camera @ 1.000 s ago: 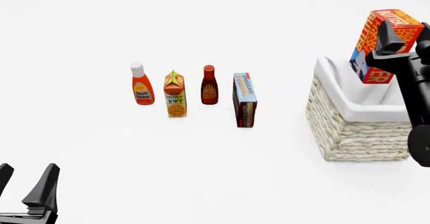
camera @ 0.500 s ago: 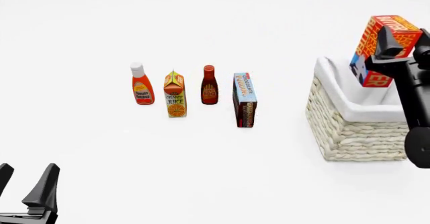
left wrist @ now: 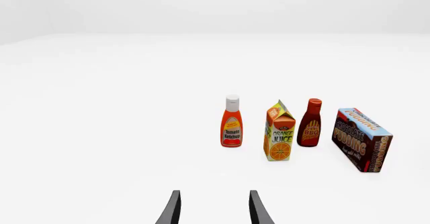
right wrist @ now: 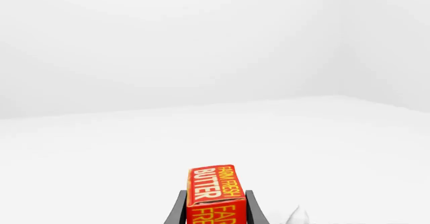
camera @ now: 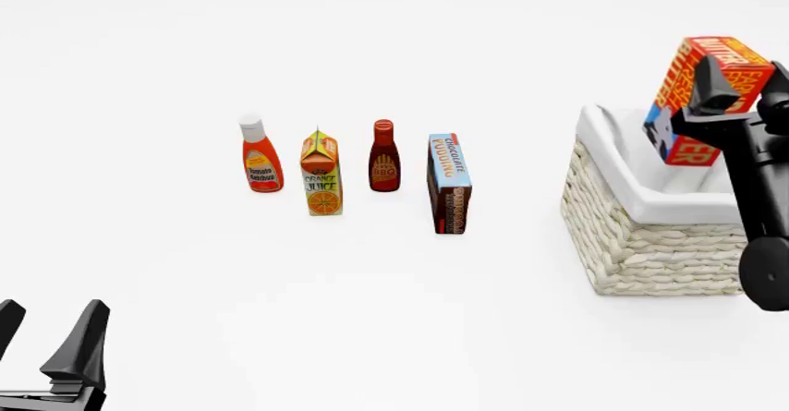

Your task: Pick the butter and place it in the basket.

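Observation:
The butter [camera: 693, 97], a red-orange box with yellow lettering and a blue patch, is held tilted in the air above the basket [camera: 648, 235], a cream wicker basket with a white liner at the right. My right gripper [camera: 715, 92] is shut on the butter. In the right wrist view the butter [right wrist: 213, 191] sits between the two fingers [right wrist: 176, 211]. My left gripper [camera: 43, 342] is open and empty at the near left; in the left wrist view its fingertips [left wrist: 173, 209] stand apart.
A row of groceries stands mid-table: ketchup bottle [camera: 259, 155], orange juice carton [camera: 321, 173], BBQ sauce bottle [camera: 383, 156] and chocolate pudding box [camera: 449, 183]. They also show in the left wrist view, with the juice carton [left wrist: 279, 132] in the middle.
My right gripper has lowered the butter a little toward the basket. The left arm has not moved.

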{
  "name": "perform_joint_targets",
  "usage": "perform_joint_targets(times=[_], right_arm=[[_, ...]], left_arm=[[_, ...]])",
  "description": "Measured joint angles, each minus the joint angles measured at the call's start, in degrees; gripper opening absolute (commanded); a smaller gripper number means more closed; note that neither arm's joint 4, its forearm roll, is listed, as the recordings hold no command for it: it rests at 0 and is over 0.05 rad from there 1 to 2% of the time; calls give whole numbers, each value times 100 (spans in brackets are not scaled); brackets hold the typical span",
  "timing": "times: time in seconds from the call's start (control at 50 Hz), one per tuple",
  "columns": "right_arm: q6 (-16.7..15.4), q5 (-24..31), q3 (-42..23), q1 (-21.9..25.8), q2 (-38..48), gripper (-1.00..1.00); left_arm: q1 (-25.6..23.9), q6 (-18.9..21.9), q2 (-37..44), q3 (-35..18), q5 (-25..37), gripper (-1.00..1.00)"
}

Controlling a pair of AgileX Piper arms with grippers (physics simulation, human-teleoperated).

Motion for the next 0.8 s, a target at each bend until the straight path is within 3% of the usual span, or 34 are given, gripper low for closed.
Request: perform_joint_targets(times=[0.8], right_arm=[[72,-159,197,-121,-2,-100]], left_arm=[[0,0,0,0,0,100]])
